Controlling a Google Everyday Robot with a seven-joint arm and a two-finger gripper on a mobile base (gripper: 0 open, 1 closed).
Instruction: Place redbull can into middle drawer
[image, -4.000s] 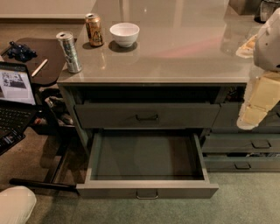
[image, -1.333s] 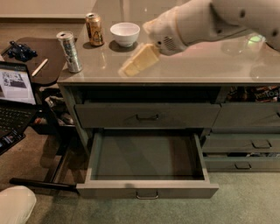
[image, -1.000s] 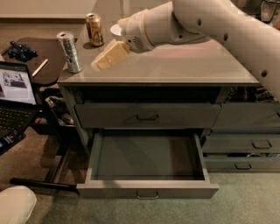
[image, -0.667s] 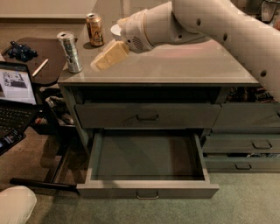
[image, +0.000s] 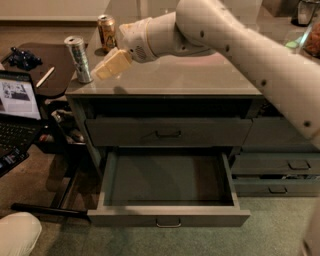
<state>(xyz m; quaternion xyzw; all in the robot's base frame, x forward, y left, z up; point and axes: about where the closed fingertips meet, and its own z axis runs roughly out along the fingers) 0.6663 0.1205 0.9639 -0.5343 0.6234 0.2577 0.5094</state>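
The redbull can (image: 78, 59), tall, slim and silver-grey, stands upright at the far left edge of the grey counter (image: 200, 80). My gripper (image: 109, 66) is just right of the can, above the counter, at about the height of the can's top; a small gap shows between them. It holds nothing. The middle drawer (image: 169, 218) is pulled out below the counter, and its inside shows nothing in it. The top drawer (image: 167, 131) above it is shut.
A shorter gold-brown can (image: 106, 32) stands behind the gripper, partly behind my arm. A dark side table (image: 37, 62) with a pen and an open laptop (image: 15, 102) are at the left. A narrower drawer stack (image: 280, 172) is at the right.
My arm has swung from the right edge across the counter to the left, and the gripper now sits close beside the redbull can. The can and drawers have not moved.
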